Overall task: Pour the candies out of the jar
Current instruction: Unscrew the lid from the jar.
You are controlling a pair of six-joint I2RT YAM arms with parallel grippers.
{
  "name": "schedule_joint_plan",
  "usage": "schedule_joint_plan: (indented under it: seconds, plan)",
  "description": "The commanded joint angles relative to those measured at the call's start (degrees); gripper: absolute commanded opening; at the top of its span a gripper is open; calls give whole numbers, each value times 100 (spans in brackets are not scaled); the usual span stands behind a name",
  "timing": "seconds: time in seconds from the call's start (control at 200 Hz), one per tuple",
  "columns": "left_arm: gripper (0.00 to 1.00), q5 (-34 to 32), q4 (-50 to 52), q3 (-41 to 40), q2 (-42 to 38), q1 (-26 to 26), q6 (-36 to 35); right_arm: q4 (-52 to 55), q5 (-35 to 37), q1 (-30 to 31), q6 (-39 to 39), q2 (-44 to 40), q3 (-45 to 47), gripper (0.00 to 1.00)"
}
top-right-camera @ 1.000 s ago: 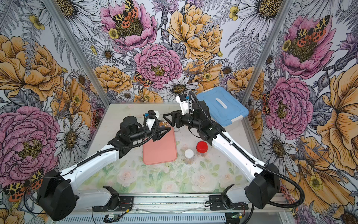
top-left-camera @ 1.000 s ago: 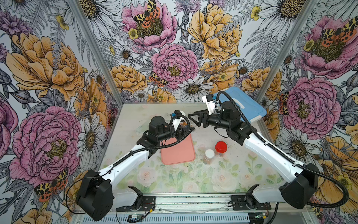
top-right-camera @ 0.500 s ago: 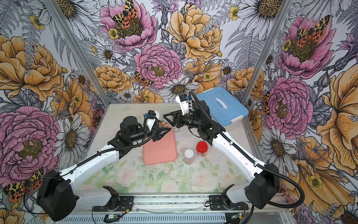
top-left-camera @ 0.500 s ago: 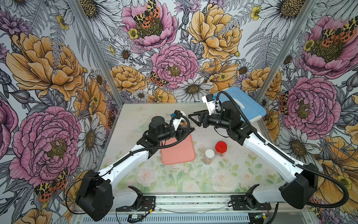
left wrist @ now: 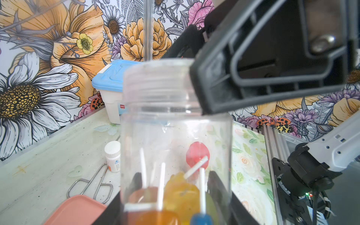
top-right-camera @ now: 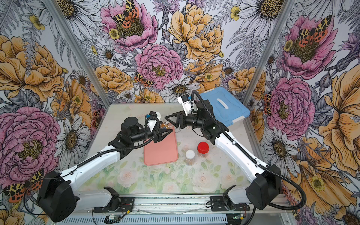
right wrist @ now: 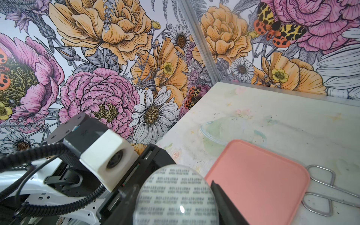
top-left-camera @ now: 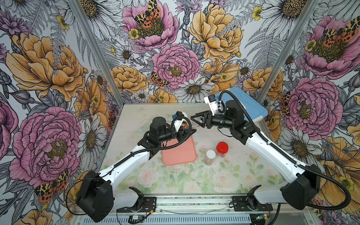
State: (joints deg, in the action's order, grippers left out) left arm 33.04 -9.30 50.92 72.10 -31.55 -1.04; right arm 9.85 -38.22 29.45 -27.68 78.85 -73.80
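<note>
A clear jar holds the candies, tiny lollipops with orange, yellow and blue heads on white sticks. My left gripper is shut on the jar's lower body. It holds the jar above the far end of the pink tray. The jar's translucent lid is on its neck. My right gripper reaches in from the opposite side and is shut on the lid, one finger at each side. In both top views the two grippers meet tip to tip, left gripper, right gripper.
A red-lidded jar and a white-lidded jar stand right of the tray. Metal scissors and a small white bottle lie beyond the tray. A blue-lidded box sits in the back right corner.
My right gripper's fingers have closed onto the jar's lid. Both arms have stayed almost where they were.
</note>
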Motion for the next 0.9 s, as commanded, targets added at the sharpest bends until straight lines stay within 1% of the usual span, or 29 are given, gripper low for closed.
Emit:
schedule_joint_plan:
  seconds: [0.0, 0.115, 0.31, 0.495, 0.615, 0.765, 0.896]
  plan:
    - [0, 250, -159, -3, -1, 34, -83, 99, -677, -70, 181, 32, -344, 50]
    - [0, 282, 1, 61, 6, 44, -148, 436, -713, -132, 501, 80, -483, 50]
    - [0, 182, 622, 239, 103, 28, -462, 1140, -443, -177, 1080, 122, -679, 49]
    - [0, 110, 709, 287, 241, -11, -503, 1512, -86, -177, 1391, 152, -740, 46]
    - [0, -38, 666, 298, 278, -64, -469, 1532, 327, -111, 1345, 146, -706, 46]
    - [0, -401, 232, 202, 318, -175, -192, 1511, 1572, 276, 1152, 183, -756, 45]
    - [0, -553, 112, 199, 390, -219, -138, 1511, 2201, 555, 1395, 147, -761, 45]
